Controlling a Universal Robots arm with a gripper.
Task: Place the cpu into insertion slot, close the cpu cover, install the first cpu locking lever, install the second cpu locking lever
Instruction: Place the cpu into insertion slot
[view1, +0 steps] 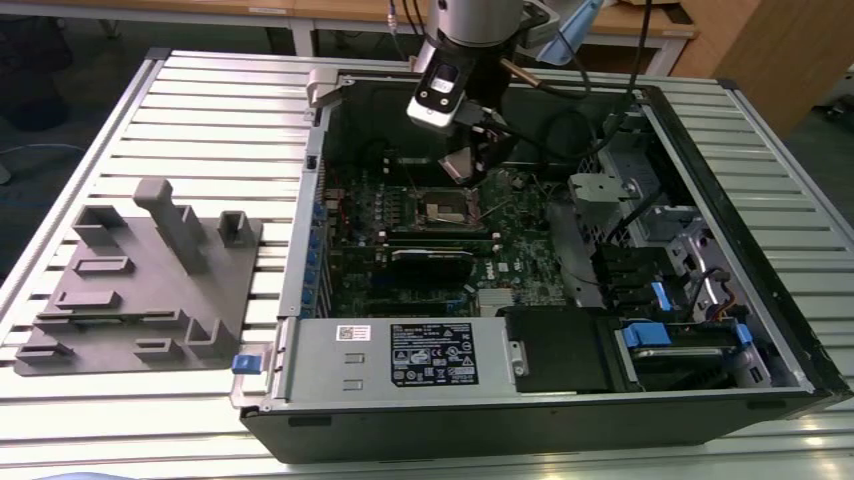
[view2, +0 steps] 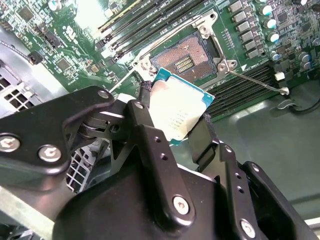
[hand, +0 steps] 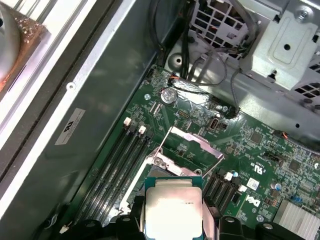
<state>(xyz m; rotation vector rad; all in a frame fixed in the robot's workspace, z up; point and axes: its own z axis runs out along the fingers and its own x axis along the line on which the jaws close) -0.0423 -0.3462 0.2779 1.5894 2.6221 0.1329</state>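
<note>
I have the gripper (view2: 172, 119) closed on two opposite edges of the cpu (hand: 172, 207), metal top toward the wrist, so it hangs flat over the insertion slot (view2: 190, 57) without touching it. The cpu cover (hand: 197, 142) stands tilted open beside the slot, which I judge keeps the socket free for the chip.

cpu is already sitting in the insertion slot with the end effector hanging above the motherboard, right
Not quite. The cpu is not in the insertion slot: it is clamped by its edges in the end effector, which hangs above the motherboard. The slot itself lies bare with its dark centre exposed. The second wrist view shows this.
</note>
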